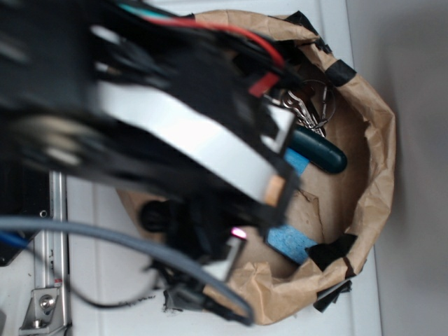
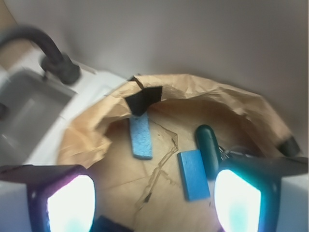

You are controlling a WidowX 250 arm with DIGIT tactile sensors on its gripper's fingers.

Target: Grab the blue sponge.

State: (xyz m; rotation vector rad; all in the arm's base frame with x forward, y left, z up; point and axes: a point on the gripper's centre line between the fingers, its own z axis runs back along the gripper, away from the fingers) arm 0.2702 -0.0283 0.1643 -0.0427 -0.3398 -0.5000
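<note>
Brown crumpled paper bag (image 2: 87, 140) holds the blue sponge (image 2: 140, 137) on its floor near the taped rim, apart from a smoother blue block (image 2: 193, 174) and teal case (image 2: 208, 150), while the gripper (image 2: 154, 203) hovers above, fingers spread wide and empty.

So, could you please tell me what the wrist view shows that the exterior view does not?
Only the wrist view shows a sink with a dark faucet, both lit fingertips of the open gripper, and the larger blue block whole. Only the exterior view shows the arm, its cables and a metal rail. Both show the paper bag, the blue sponge and the dark teal case.
</note>
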